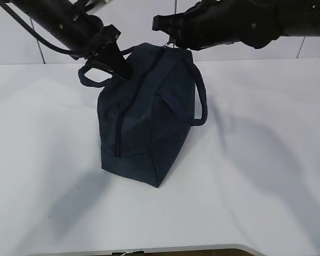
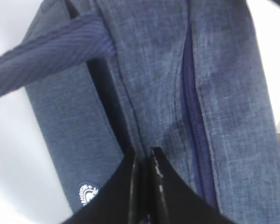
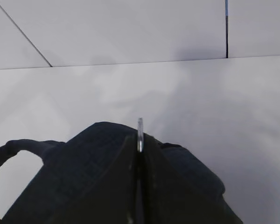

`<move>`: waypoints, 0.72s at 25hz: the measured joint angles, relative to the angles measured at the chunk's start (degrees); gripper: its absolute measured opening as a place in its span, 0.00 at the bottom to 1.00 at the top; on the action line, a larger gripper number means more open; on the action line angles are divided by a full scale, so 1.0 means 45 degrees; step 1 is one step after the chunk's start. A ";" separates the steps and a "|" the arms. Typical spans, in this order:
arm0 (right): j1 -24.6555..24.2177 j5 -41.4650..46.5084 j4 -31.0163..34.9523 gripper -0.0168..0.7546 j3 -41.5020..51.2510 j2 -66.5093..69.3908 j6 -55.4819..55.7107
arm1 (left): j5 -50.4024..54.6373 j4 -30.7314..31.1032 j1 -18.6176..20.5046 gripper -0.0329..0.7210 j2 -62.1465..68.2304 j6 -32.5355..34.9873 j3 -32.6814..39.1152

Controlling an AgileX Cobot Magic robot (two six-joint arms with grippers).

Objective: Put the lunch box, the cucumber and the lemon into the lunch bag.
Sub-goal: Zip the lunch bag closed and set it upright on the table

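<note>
Table (image 1: 266,176): we see bare white surface on every side of the bag; front edge near the bottom of the exterior view, wall just behind both arms.
Bag (image 1: 144,122): stands mid-table, directly below both pincers, zipper (image 1: 119,125) shut down the near face, one handle (image 1: 200,93) hanging right.
Left pincer (image 1: 116,68): pressed together, pinching a fold of bag fabric (image 2: 144,135) at the top left, beside the zipper seam; other handle (image 1: 93,80) loops just left of it.
Right pincer (image 1: 168,41): pressed together on the thin metal zipper ring (image 3: 140,133), which stands on edge between the fingers, at the bag's top far end.
Box, cucumber, lemon: we cannot see them in any view.
</note>
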 joint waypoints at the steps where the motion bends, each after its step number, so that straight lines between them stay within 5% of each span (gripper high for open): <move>1: -0.0041 -0.0123 0.0000 0.03 0.0000 0.0020 0.0000 | -0.0034 0.0137 -0.0056 0.03 0.0000 -0.0026 0.0000; 18: -0.0709 0.0192 0.0059 0.03 -0.2206 0.1857 0.0020 | -0.0361 0.0946 -0.0447 0.03 -0.0237 -0.0047 -0.0022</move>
